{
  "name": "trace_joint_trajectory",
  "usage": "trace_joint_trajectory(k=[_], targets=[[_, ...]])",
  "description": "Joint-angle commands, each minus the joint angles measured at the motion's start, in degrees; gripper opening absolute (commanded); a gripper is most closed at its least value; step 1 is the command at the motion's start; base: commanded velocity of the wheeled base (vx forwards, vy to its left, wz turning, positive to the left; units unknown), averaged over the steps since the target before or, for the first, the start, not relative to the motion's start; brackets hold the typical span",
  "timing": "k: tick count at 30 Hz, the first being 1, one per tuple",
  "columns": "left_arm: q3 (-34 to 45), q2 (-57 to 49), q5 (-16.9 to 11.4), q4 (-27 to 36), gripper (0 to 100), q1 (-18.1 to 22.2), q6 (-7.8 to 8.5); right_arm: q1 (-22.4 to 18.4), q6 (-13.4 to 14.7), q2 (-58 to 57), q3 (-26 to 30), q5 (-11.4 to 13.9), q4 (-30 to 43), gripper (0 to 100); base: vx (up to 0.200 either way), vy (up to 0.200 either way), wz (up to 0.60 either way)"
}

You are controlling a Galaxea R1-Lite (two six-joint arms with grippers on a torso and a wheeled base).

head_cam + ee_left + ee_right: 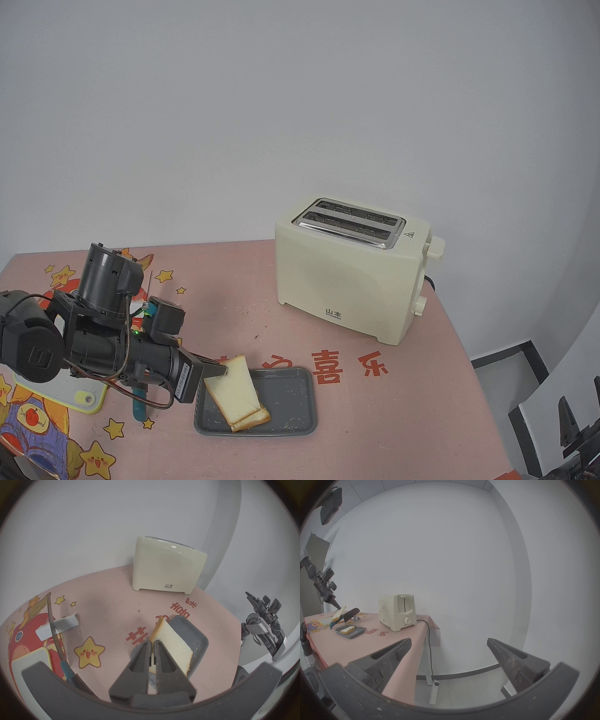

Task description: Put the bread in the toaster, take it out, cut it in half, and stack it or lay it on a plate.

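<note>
My left gripper (219, 370) is shut on a tilted slice of white bread (234, 387), held just over the grey tray's (287, 394) left half. The left wrist view has both jaws (153, 644) clamped on the slice's (172, 642) edge above the tray (195, 637). A second piece of bread (255, 417) lies in the tray beneath it. The cream toaster (350, 269) stands behind the tray with both slots empty. My right gripper (449, 641) hangs open and empty off the table's right side, low at the edge (572, 425).
A knife with a blue handle (137, 403) leans on a small white rest (57, 625) left of the tray. A white cutting board (62, 387) lies under my left arm. The toaster's cord (428, 642) drops off the table's right edge.
</note>
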Motion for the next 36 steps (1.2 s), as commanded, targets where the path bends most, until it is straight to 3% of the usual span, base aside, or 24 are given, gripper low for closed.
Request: trace_joint_trajectory(k=[1,28,29,36], targets=[[-0.13,0.23,-0.01,-0.02,0,-0.61,-0.16,0.04,-0.02,0.09,0.92,0.08,-0.01,100,0.0,0.0,0.0],[-0.04,1.46,0.17,0.16,0,-0.7,0.1,0.04,-0.02,0.09,0.92,0.08,-0.01,100,0.0,0.0,0.0],[0.05,1.37,0.17,0.25,100,-0.7,0.1,0.04,-0.02,0.09,0.92,-0.01,-0.01,100,0.0,0.0,0.0],[-0.04,1.19,0.17,-0.11,100,-0.7,0.1,0.04,-0.02,0.09,0.92,0.08,-0.01,100,0.0,0.0,0.0]])
